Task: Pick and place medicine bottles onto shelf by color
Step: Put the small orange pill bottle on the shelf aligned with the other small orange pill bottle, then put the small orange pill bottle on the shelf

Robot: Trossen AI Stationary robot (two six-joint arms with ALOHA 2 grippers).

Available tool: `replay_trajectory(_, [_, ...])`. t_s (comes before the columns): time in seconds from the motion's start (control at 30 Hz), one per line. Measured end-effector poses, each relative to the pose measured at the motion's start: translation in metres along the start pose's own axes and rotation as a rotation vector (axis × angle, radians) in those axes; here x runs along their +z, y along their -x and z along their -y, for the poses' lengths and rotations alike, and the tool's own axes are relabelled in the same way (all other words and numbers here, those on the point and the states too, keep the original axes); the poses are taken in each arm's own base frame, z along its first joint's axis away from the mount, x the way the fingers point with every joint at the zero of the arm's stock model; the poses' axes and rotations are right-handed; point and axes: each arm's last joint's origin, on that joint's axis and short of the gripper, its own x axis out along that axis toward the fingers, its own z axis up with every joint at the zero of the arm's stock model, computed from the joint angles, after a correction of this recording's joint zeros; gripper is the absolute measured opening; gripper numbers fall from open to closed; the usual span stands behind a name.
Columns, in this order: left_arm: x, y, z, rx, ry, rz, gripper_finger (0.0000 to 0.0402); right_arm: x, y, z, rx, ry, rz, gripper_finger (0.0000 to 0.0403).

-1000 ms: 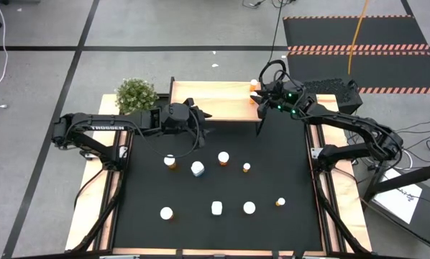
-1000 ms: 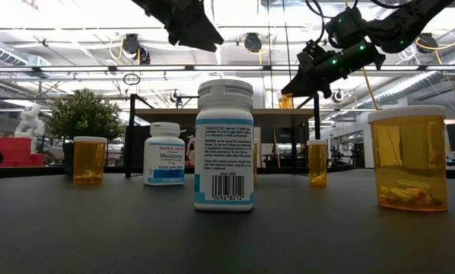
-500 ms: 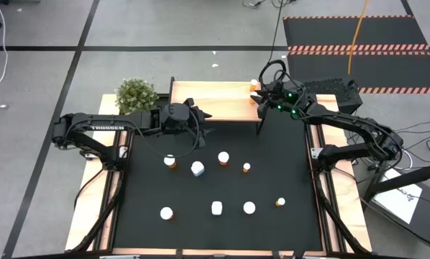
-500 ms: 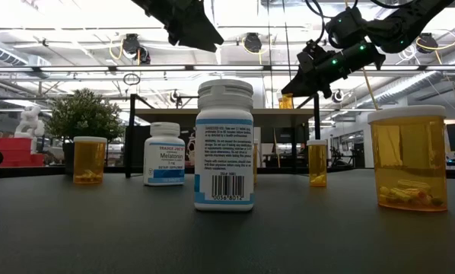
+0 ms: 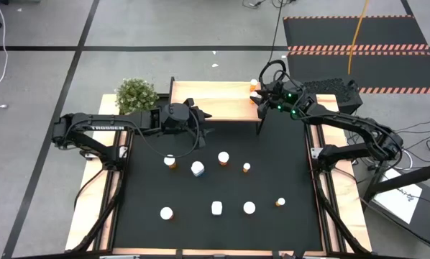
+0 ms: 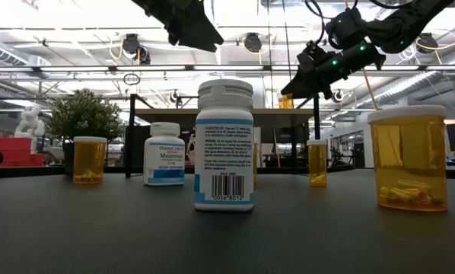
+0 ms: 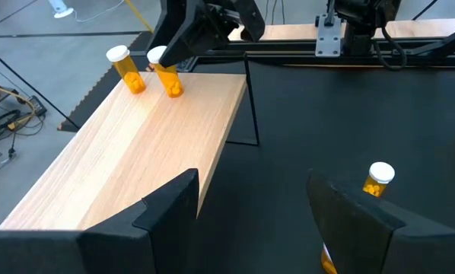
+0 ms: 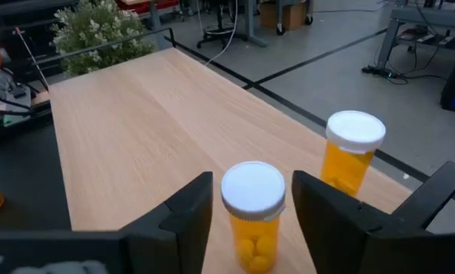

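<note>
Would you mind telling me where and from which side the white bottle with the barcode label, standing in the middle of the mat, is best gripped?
Grip the white barcode bottle across its straight labelled body just below the cap, coming down from above. It stands upright and apart from its neighbours, so fingers can pass on either side. The left gripper, open by the shelf, looks nearer.

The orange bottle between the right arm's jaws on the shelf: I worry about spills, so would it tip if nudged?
Probably somewhat. The orange bottle is taller than wide, stands upright on the smooth shelf, and looks only part filled, so likely light. The right gripper has its jaws open either side; a second bottle beside it could get knocked too.
</note>
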Motion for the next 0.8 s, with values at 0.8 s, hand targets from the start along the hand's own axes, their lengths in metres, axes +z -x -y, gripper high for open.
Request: replay_trajectory(0.8, [-0.001,0.0,0.003,-0.019,-0.012,-0.015,0.0244,0.015,0.04,-0.016,0.035,-0.017,0.023,0.0226])
